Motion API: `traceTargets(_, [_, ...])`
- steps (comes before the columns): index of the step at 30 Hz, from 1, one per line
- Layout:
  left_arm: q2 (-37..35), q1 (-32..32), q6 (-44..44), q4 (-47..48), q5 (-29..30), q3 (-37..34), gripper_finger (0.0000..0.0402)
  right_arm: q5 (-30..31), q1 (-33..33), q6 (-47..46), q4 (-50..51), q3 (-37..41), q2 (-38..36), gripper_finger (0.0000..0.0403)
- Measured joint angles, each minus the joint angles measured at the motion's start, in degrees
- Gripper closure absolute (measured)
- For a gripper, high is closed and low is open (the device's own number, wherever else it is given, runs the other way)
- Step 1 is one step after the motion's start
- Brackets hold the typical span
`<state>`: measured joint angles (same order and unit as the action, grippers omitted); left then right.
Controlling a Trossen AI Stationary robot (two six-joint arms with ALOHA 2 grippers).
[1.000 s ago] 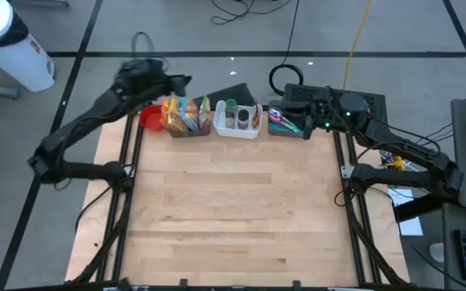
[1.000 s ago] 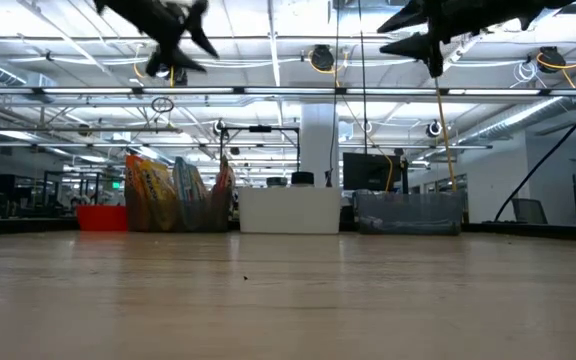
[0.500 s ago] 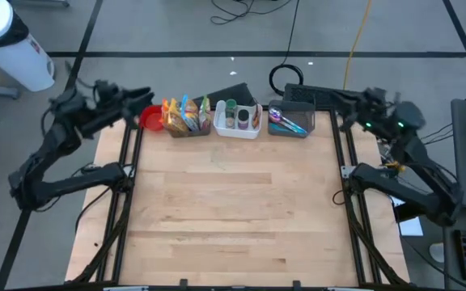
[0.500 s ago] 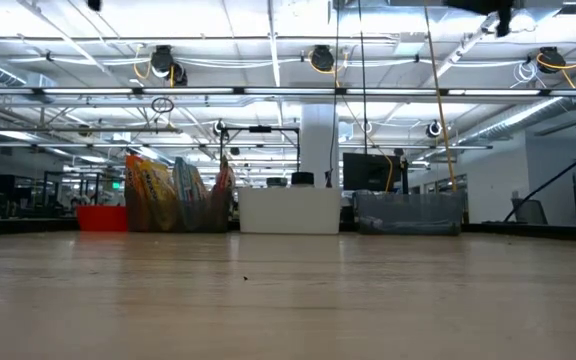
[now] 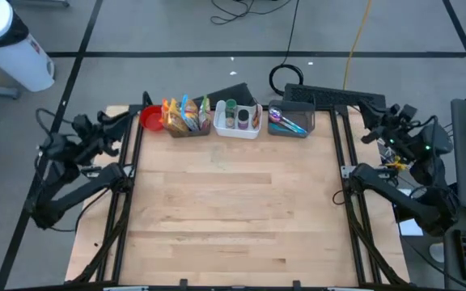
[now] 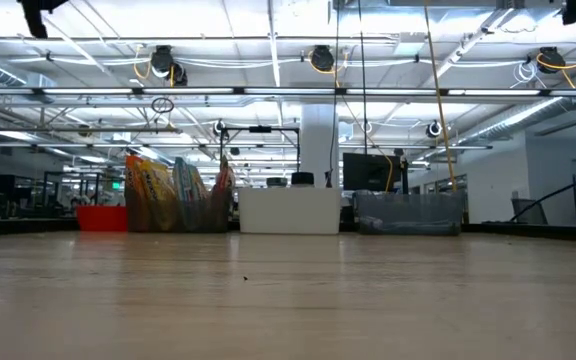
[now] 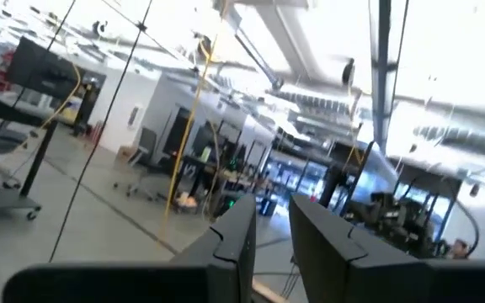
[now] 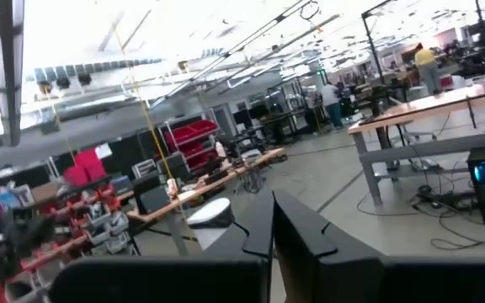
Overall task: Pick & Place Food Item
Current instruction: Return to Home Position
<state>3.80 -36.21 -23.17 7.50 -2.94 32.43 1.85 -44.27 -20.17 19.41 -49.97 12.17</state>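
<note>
Along the table's far edge stand a red bowl [image 5: 151,119], a rack of upright snack bags [image 5: 186,115], a white bin [image 5: 238,119] with cans and a clear bin [image 5: 288,121] with utensils; all rest on their bases and also show in the low view [image 6: 176,195]. My left gripper [image 5: 124,119] is beyond the table's left edge, beside the red bowl, its fingers [image 7: 234,244] nearly together and empty. My right gripper [image 5: 370,128] is beyond the table's right edge, its fingers [image 8: 261,236] together and empty. Both wrist views look out into the room.
The wooden tabletop [image 5: 233,210] spreads in front of the row of containers. Black frame rails [image 5: 128,202] run along the table's left and right sides. A white bin [image 5: 10,48] stands on the floor at far left, and cables [image 5: 285,77] lie behind the table.
My left gripper has drawn back from above the red bowl and snack bags toward the table's left edge and a little nearer. My right gripper has drawn back from above the clear bin toward the right edge. Both have left the low view's middle. The containers have stayed put.
</note>
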Motion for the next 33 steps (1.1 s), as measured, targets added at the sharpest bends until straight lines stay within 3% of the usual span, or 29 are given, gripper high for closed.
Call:
traceTargets(6, [-3.4, 0.0, -2.4, -1.3, -0.8, -6.0, 0.0334, 4.1, 0.0, -3.0, -3.9, 7.6, -4.5, 0.0401])
traceTargets(12, [-3.4, 0.0, -5.1, -9.9, -3.3, -12.3, 0.0352, 4.0, 0.1, -7.1, -19.6, 20.9, -6.3, 0.0401])
traceTargets(19, [-3.4, 0.0, -8.9, -23.5, -4.6, -20.1, 0.0385, 4.6, 3.1, -6.5, -30.0, 29.0, -2.0, 0.0402])
traceTargets(22, [-3.5, 0.0, -9.2, -26.5, -4.5, -22.6, 0.0397, 8.8, 6.1, -5.3, -33.7, 31.4, 0.9, 0.0402])
traceTargets(27, [-3.4, 0.0, -9.9, -27.6, -4.5, -25.7, 0.0377, 16.3, 12.5, -3.0, -42.8, 35.6, 6.2, 0.0402])
traceTargets(33, [-3.4, 0.0, -2.7, -26.2, -4.6, -26.0, 0.0361, 17.7, 16.7, -1.4, -43.5, 39.2, 8.8, 0.0402])
